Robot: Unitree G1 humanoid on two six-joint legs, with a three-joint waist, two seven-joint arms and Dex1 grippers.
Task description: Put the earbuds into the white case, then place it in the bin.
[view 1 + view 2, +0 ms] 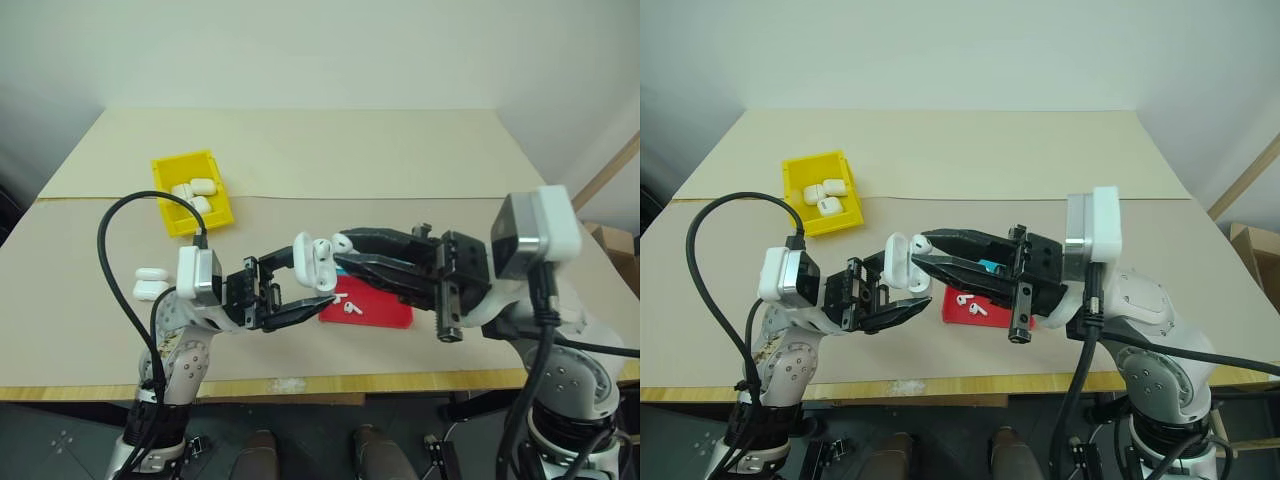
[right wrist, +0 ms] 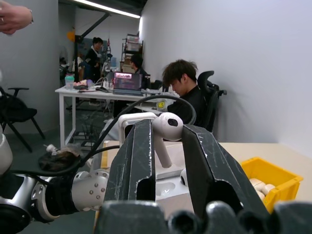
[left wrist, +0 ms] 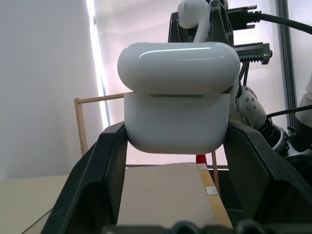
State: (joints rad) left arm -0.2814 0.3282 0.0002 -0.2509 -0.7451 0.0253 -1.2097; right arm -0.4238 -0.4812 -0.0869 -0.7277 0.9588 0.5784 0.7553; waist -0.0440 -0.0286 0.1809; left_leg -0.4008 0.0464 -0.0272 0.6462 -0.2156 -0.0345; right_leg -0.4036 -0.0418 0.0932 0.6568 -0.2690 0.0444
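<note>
My left gripper [image 1: 308, 286] is shut on the white case [image 1: 310, 260], holding it above the table's front with its lid flipped open. Seen from the left wrist, the case [image 3: 178, 114] sits between the two black fingers [image 3: 97, 185]. My right gripper [image 1: 345, 251] is shut on one of the earbuds [image 1: 342, 243], pinched by its head just beside the open case; the same earbud [image 2: 167, 126] shows between the right fingers. Two more earbuds [image 1: 969, 304] lie on the red tray [image 1: 990, 318]. The yellow bin [image 1: 170, 208] stands at the back left.
The bin holds three white cases [image 1: 195, 190]. One more case lies on the table at the left, beside a black cable [image 1: 108, 250]. In the right wrist view, people sit at a desk [image 2: 97, 92] across the room and a hand [image 2: 12, 17] shows.
</note>
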